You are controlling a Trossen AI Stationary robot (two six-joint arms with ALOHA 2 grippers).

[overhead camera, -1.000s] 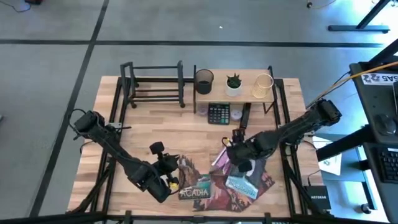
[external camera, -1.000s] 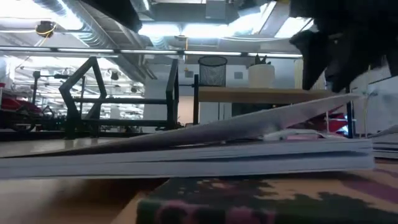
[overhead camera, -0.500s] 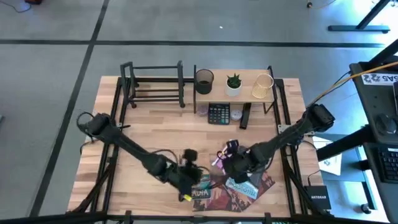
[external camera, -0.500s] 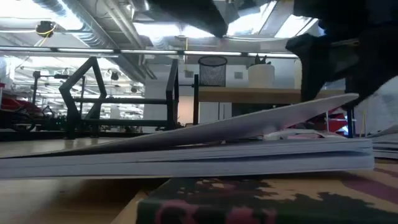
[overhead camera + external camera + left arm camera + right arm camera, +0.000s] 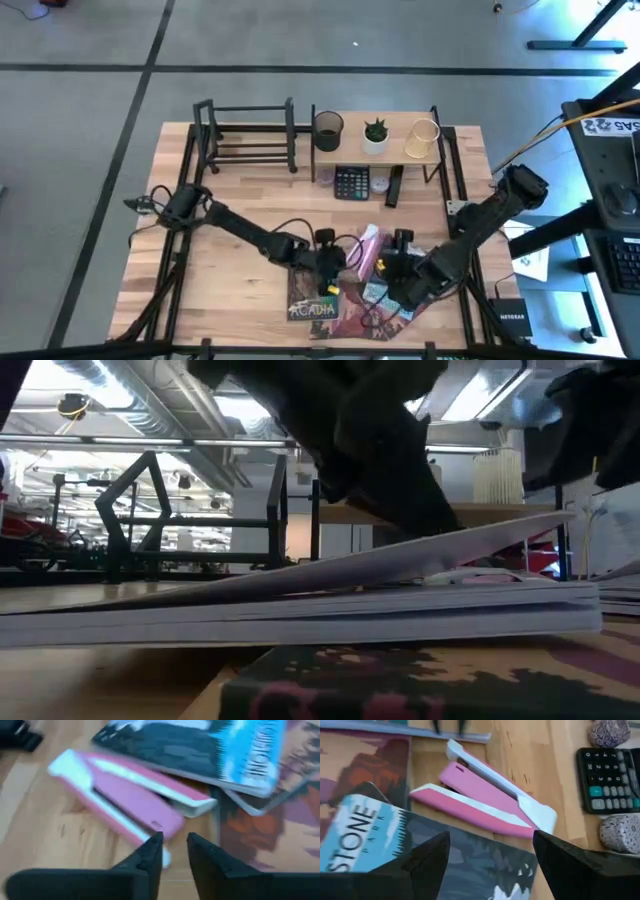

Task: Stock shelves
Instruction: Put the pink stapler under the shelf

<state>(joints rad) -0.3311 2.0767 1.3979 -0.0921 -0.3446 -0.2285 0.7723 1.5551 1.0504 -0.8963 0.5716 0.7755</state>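
Note:
A pink and white stapler [image 5: 365, 245] lies flat on the table beside a loose pile of books [image 5: 345, 305]; the top one is a blue and black book [image 5: 365, 827]. My left gripper [image 5: 173, 842] reaches in from the table's left, slightly open, its fingertips at one end of the stapler [image 5: 130, 802]. My right gripper [image 5: 490, 837] hovers wide open over the blue book, just near of the stapler [image 5: 490, 802]. At the far edge stand the black rack [image 5: 245, 135] and the light-wood shelf [image 5: 375, 150]. My left gripper has its two fingertips [image 5: 155, 842] at the stapler's near end [image 5: 165, 856], coming in low from the table's left. Whether they touch it, I cannot tell. The stapler lies flat on the table.
On the wood shelf stand a mesh cup [image 5: 328, 130], a small plant [image 5: 376, 133] and a gold cup [image 5: 423, 137]. Below it lie a calculator [image 5: 351, 182] and stones [image 5: 620, 832]. Bare tabletop lies at the left [image 5: 230, 210]. In the low view the books [image 5: 300, 615] fill the foreground.
My left gripper has swept from the near left toward the table's right, across the books to the stapler. My right gripper has drawn back from the stapler toward the near right, over the blue book.

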